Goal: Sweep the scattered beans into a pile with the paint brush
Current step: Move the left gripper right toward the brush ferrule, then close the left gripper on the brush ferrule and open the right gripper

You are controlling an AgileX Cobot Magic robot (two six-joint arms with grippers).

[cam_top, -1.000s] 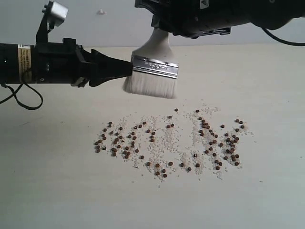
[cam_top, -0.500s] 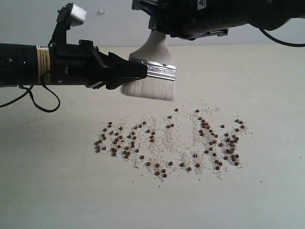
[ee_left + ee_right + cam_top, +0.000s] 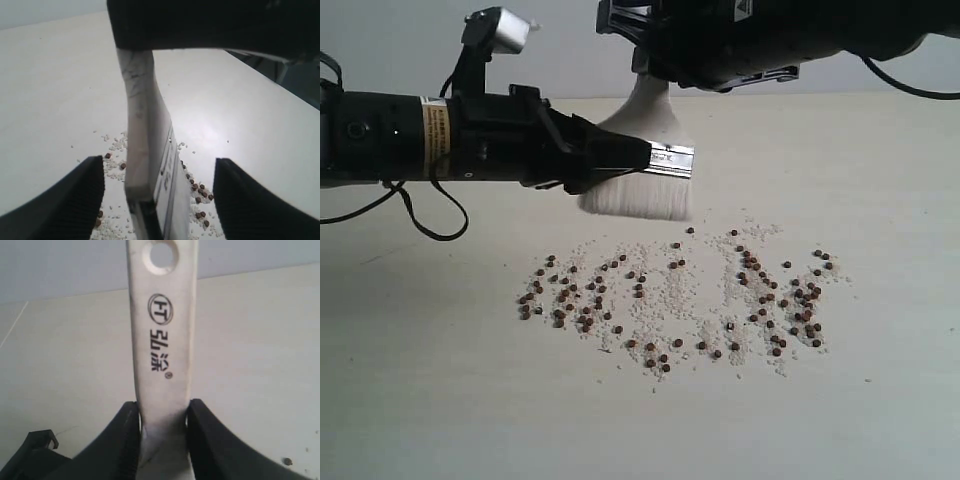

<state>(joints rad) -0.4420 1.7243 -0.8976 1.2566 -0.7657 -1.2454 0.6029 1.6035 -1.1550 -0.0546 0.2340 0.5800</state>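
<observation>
The beans (image 3: 639,291) lie scattered, no pile yet; the right claw (image 3: 164,436) clamps the paint brush (image 3: 638,198), the left claw (image 3: 160,200) stands wide around it.

paint brush (image 3: 638,195) above the table (image 3: 440,380), beans (image 3: 639,291) scattered just before it — left gripper (image 3: 640,157) at its left side

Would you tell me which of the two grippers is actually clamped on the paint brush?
The right gripper, shut on the paint brush handle; the left gripper stands open astride it, with clear gaps on both sides.
</observation>
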